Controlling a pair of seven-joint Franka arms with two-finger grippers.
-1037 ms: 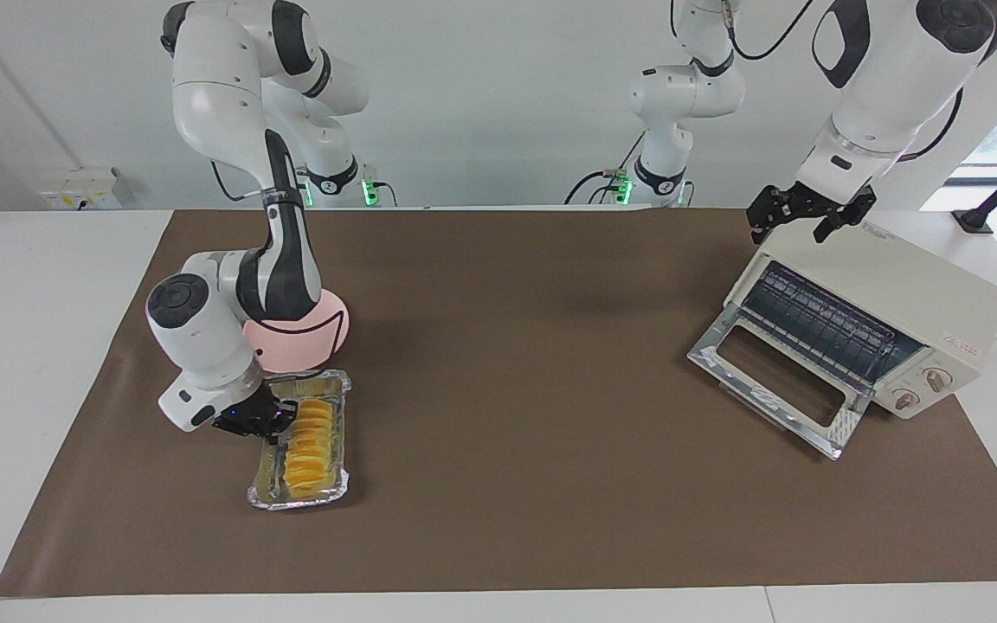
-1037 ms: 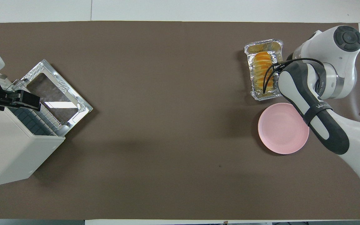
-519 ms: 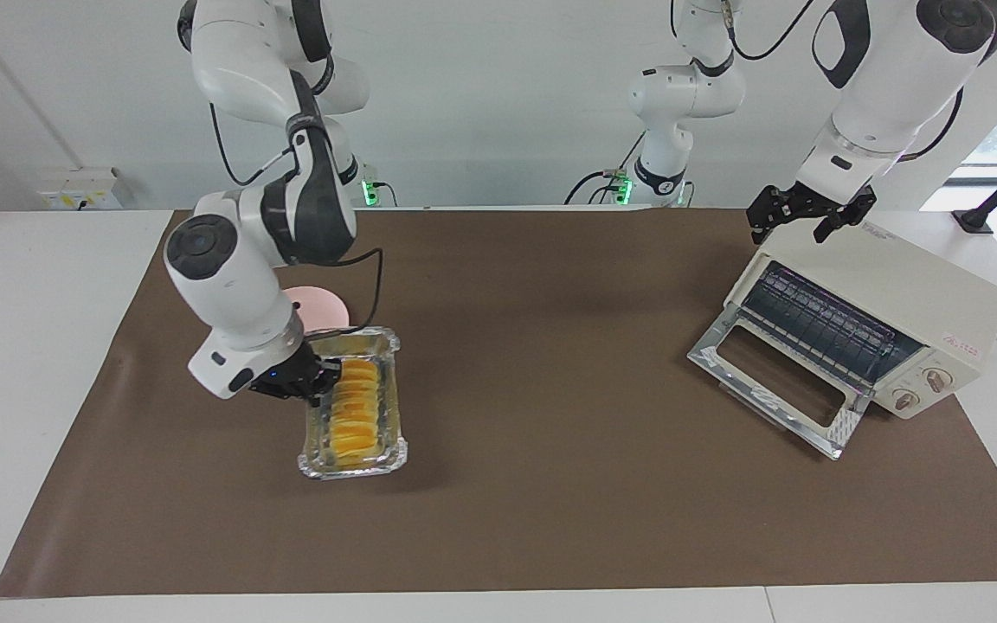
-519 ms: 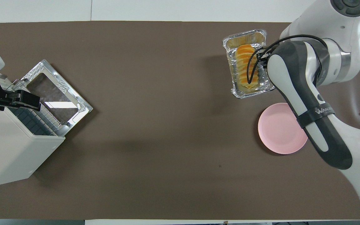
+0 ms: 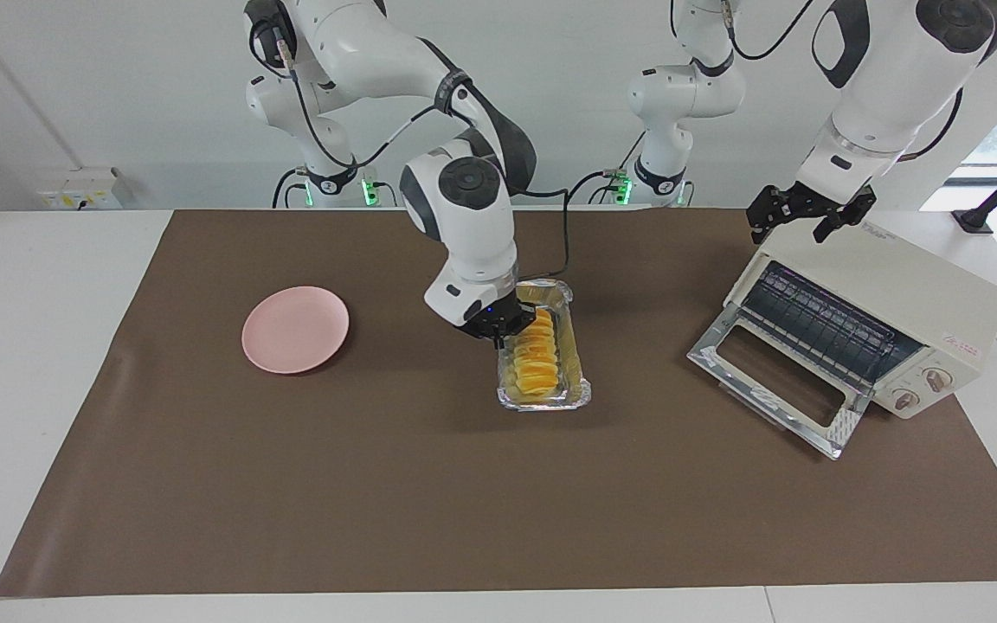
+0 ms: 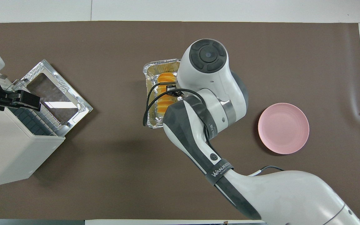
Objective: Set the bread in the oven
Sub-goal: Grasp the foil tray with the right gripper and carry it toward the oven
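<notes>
The bread (image 5: pixel 536 357) lies in a silver foil tray (image 5: pixel 569 395) that hangs over the middle of the brown mat (image 5: pixel 429 493). The right gripper (image 5: pixel 505 327) pinches the tray's side wall, its fingers pressed together on the foil. The oven (image 5: pixel 914 311) stands at the left arm's end of the table, its glass door (image 5: pixel 775 381) folded down. The left gripper (image 5: pixel 810 215) waits over the oven's top with fingers spread. A pink plate (image 5: pixel 295 329) rests toward the right arm's end.
</notes>
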